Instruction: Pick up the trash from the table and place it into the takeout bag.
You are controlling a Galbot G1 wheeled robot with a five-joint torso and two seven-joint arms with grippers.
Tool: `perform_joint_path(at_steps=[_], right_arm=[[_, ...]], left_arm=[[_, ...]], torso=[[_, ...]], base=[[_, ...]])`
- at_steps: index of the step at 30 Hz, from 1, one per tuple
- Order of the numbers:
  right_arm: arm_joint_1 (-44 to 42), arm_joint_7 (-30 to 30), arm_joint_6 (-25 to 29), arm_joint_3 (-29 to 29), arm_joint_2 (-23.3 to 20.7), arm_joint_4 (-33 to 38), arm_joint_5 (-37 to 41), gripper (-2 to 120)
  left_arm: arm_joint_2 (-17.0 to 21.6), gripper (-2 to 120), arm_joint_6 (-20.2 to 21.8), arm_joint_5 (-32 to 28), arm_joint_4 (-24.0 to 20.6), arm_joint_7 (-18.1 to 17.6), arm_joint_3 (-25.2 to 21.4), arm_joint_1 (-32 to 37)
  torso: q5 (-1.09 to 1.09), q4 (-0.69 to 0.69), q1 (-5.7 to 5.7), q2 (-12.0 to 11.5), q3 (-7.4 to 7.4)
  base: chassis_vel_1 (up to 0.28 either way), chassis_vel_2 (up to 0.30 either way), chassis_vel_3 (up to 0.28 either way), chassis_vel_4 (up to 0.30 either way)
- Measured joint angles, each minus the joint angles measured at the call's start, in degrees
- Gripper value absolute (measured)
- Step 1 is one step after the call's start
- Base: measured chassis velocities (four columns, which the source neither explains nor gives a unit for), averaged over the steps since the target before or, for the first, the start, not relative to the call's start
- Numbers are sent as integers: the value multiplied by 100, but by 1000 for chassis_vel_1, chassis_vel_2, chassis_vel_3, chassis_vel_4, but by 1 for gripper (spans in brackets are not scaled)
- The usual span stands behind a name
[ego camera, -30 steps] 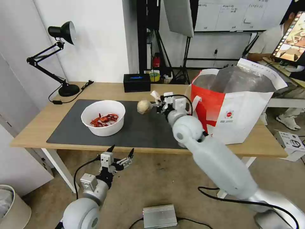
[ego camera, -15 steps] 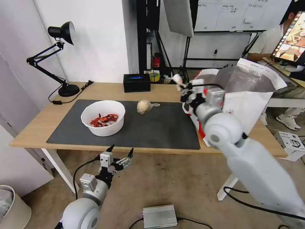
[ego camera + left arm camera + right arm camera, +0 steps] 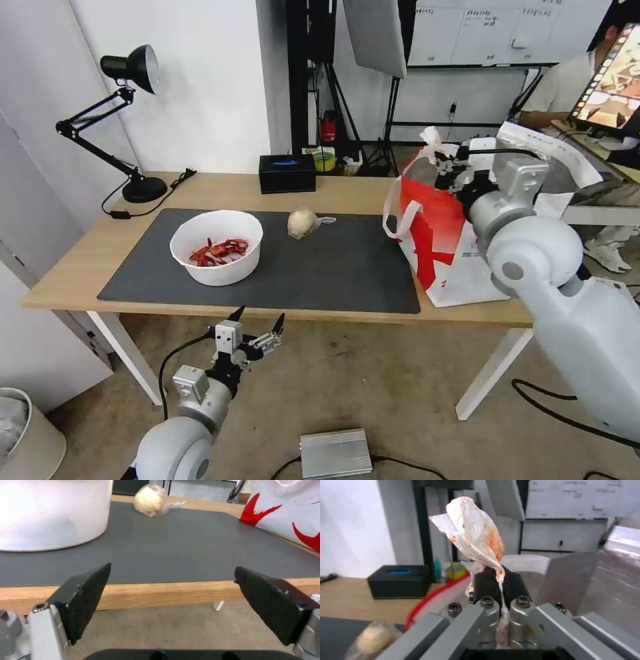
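The right pincer (image 3: 445,155) pinches a stained tissue (image 3: 476,535) above the bag's (image 3: 460,253) open mouth at the table's (image 3: 220,190) right end. The left pincer (image 3: 257,320) hangs spread just in front of the front edge. The bowl (image 3: 217,247) and ball (image 3: 302,223) sit on the mat (image 3: 333,267).

We are seeing bare dark grey mat (image 3: 333,267) lying open between the white round bowl (image 3: 217,247) and the red-and-white takeout bag (image 3: 453,247).
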Motion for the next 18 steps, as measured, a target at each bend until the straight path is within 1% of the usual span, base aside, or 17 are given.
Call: perform_joint_path(at_steps=[8,10,11,12,14,15,17,18], right_arm=[[-122,277,-65,108,-28,-44,218,0],[-166,443,-87,145,-27,-45,347,0],[-191,485,-88,169,-26,-27,410,3],[-191,485,-88,169,-26,-27,410,3],[-225,494,-91,203,-34,-9,436,13],[-225,494,-91,203,-34,-9,436,13],[-227,505,-97,229,-64,17,445,25],[-227,505,-97,229,-64,17,445,25]], left_arm=[[8,100,117,30,-39,-2,3,-4],[14,100,126,31,-40,-2,2,-9],[14,100,124,37,-18,-2,6,-16],[14,100,124,37,-18,-2,6,-16],[4,100,117,40,-13,-2,23,-21],[4,100,117,40,-13,-2,23,-21],[2,100,114,41,-12,-2,31,-29],[2,100,114,41,-12,-2,31,-29]], torso=[[0,0,0,0,0],[0,0,0,0,0],[0,0,0,0,0],[0,0,0,0,0],[0,0,0,0,0],[0,0,0,0,0],[0,0,0,0,0],[0,0,0,0,0]], base=[[0,0,0,0],[0,0,0,0],[0,0,0,0],[0,0,0,0],[0,0,0,0],[0,0,0,0],[0,0,0,0],[0,0,0,0]])
